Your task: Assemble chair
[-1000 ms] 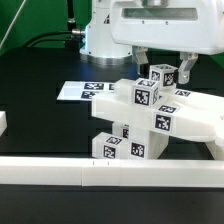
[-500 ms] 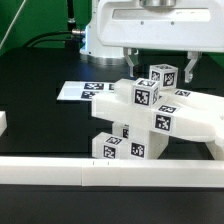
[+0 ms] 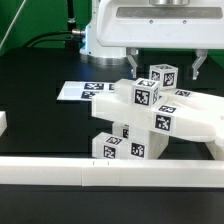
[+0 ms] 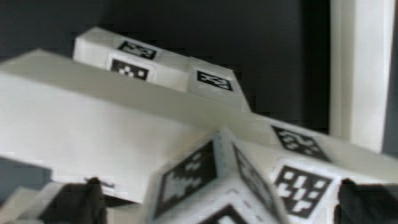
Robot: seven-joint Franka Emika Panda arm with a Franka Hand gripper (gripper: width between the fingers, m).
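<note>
The black table fills the exterior view, and a long white rail runs along its near edge. A small white block sits at the edge on the exterior view's left.

The arm's white body hangs over the middle of the table, towards the far edge, its base standing behind it.

The chair stands just behind the rail, between the table's middle and the edge on the exterior view's right. It is one joined piece of chunky white parts. Blocky legs with black-and-white tags rest near the rail, a wide slab slopes off towards the exterior view's right, and a tagged cube tops the piece. In the wrist view the chair fills most of the frame, a broad white face with tagged blocks above and below it.

The marker board lies flat on the table behind the chair, on the exterior view's left of it and partly hidden by it.

The gripper hovers above the chair's top cube, spread wide. One finger hangs on the exterior view's left of the cube and the other on its right. Both are clear of the chair and hold nothing.
</note>
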